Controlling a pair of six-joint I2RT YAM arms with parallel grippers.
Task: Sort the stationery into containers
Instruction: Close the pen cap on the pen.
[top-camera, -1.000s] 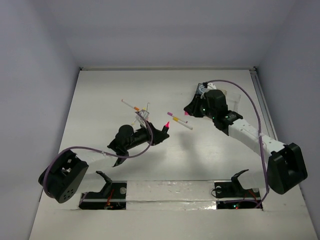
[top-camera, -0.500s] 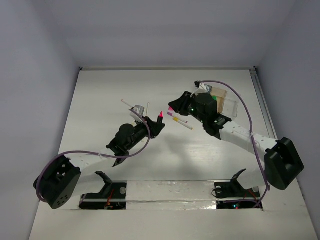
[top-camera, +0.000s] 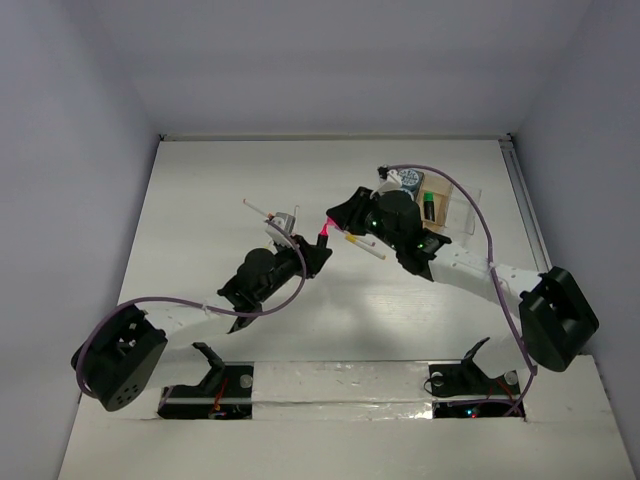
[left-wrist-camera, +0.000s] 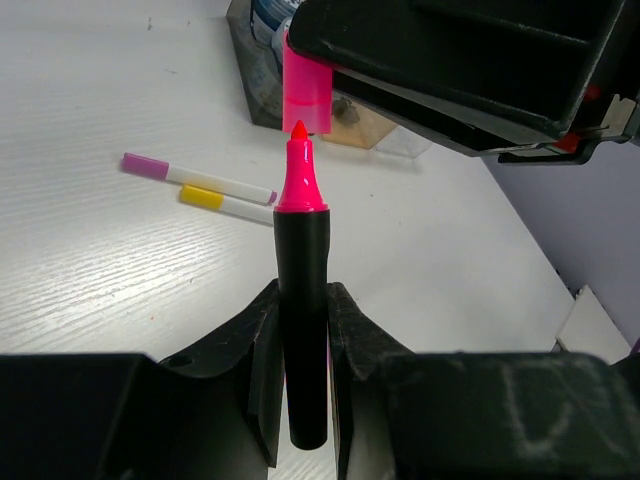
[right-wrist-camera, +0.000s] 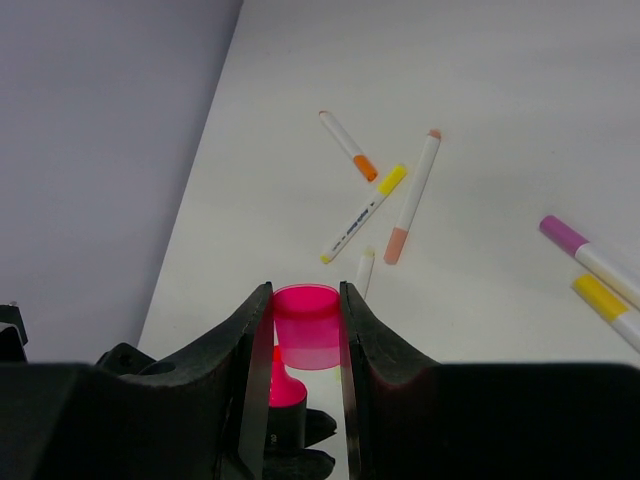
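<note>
My left gripper (left-wrist-camera: 303, 400) is shut on a black marker with a bright pink tip (left-wrist-camera: 301, 300), held upright; it shows in the top view (top-camera: 322, 236) too. My right gripper (right-wrist-camera: 305, 330) is shut on the marker's pink cap (right-wrist-camera: 306, 326), its open end right at the marker's tip (left-wrist-camera: 299, 130). In the top view the two grippers meet mid-table (top-camera: 335, 225). The clear compartment tray (top-camera: 448, 203) with a tan base stands behind the right arm, a blue-grey canister (top-camera: 405, 181) beside it. A pink-purple-ended pen (left-wrist-camera: 195, 178) and a yellow-ended pen (left-wrist-camera: 225, 204) lie on the table.
Several more white pens lie left of centre: an orange-ended one (right-wrist-camera: 350, 148), a yellow-ended one (right-wrist-camera: 364, 212) and a peach-ended one (right-wrist-camera: 411, 200). The white table (top-camera: 200, 190) is enclosed by grey walls. Purple cables loop over both arms.
My right gripper has swung left from the tray with the pink cap. My left gripper still holds the marker, and cap and tip now meet.
</note>
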